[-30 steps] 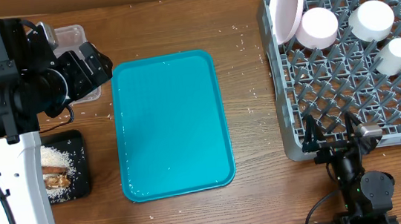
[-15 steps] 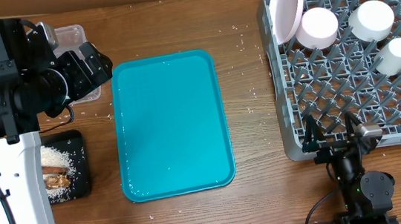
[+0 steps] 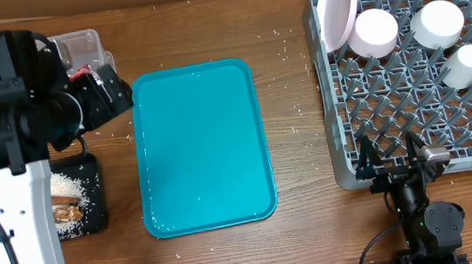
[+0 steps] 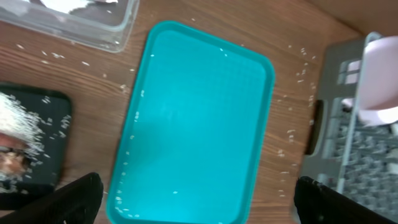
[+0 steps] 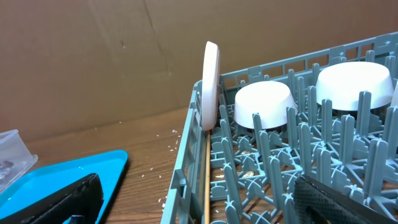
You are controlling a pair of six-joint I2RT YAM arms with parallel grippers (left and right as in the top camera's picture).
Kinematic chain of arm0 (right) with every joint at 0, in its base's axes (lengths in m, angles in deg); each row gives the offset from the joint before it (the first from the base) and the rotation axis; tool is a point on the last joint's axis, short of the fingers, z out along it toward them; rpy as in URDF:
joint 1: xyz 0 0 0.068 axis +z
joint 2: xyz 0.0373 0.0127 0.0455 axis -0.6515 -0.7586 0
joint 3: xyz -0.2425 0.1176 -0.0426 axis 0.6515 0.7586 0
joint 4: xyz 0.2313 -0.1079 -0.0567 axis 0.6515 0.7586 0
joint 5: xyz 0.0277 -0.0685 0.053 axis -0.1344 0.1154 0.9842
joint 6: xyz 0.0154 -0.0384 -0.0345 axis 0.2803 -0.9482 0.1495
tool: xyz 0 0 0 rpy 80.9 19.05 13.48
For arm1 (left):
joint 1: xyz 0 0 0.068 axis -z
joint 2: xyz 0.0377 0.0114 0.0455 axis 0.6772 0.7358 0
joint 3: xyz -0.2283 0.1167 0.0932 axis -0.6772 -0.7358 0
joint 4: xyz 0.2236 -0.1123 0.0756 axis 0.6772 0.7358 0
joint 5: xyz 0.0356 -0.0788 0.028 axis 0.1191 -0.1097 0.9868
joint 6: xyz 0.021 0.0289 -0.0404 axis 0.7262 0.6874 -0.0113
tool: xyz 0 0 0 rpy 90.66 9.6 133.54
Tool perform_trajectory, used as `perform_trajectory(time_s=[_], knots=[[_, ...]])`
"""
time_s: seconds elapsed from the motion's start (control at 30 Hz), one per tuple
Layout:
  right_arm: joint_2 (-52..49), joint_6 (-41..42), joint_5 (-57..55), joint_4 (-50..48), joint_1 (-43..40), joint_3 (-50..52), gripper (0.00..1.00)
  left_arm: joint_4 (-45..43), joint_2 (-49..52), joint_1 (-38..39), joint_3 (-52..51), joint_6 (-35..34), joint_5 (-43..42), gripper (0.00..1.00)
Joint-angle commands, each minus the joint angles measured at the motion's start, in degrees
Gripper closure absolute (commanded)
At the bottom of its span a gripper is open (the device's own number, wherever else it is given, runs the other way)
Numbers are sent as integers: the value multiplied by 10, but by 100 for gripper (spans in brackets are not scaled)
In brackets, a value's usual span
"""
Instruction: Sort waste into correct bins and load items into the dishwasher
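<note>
My left claw (image 3: 109,91), above the clear tub (image 3: 86,44), and my right claw (image 3: 388,158), beside the grey rack (image 3: 335,139), are wide open and empty. The dishes (image 3: 336,7) sit in the rack, with the bowls (image 3: 372,32) upside down, I think for draining.

From overhead, the left arm (image 3: 7,130) covers most of the clear tub (image 3: 86,42). Only its far right corner shows, and the contents are too small to name. The same arm hides the left part of the black tray (image 3: 94,222), and the food on it reads only as pale and brown bits. The dish rack (image 3: 335,152) runs off the right edge. In the left wrist view the tub and tray are cut by the far and left edges, and the plate (image 4: 380,74) is blurred. The left gripper shows only as dark blurred jaws, cut off at the near corners.
</note>
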Motion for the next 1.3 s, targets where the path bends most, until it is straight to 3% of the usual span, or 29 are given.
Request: perform_trajectory(time_s=[0.0,0.17,0.2,0.47,0.8,1.03,1.27], knots=[[5,-4,-7,-3,3,6,0,-30,-47,15,-54,66,35,0],[5,-4,-7,-3,3,6,0,-190,-134,54,-238,134,31,0],[5,-4,-7,-3,3,6,0,-261,-171,62,-319,134,30,0],[5,-4,-7,-3,3,6,0,-546,-335,61,-639,135,11,0],[5,-4,-7,-3,3,6,0,-825,-540,61,-925,135,43,0],[5,-4,-7,-3,3,6,0,-938,-667,54,-1048,134,73,0],[5,-4,-7,-3,3,6,0,-859,-745,27,-1053,134,100,0]])
